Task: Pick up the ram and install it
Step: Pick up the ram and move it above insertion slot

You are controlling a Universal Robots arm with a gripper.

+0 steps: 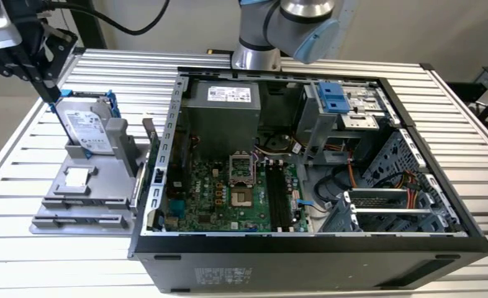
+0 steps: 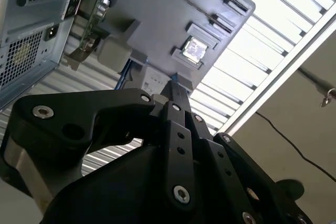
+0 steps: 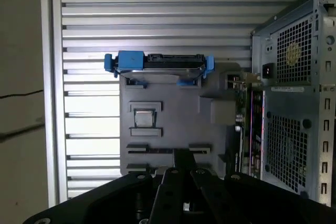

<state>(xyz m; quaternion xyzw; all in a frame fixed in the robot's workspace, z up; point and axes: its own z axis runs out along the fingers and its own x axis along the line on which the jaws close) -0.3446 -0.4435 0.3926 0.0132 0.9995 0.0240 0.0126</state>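
Note:
The ram (image 3: pixel 157 150) is a thin dark stick standing on edge between two holders of the grey fixture (image 3: pixel 173 119). In the exterior view the ram (image 1: pixel 78 218) sits at the fixture's near end, at the exterior view's left of the computer case. My black gripper (image 1: pixel 52 93) hangs above the fixture's far end, by the top of the blue-bracketed hard drive (image 1: pixel 87 127), well apart from the ram. In both wrist views its fingers (image 2: pixel 177 95) lie together, shut on nothing. The motherboard's long black slots (image 1: pixel 279 192) lie inside the open case.
The open computer case (image 1: pixel 310 242) fills the middle of the slatted metal table (image 1: pixel 28 248). A green expansion card (image 1: pixel 149 146) stands upright between fixture and case wall. A small square chip (image 1: pixel 76 179) rests mid-fixture. The table's edge (image 3: pixel 52 103) runs close beside the fixture.

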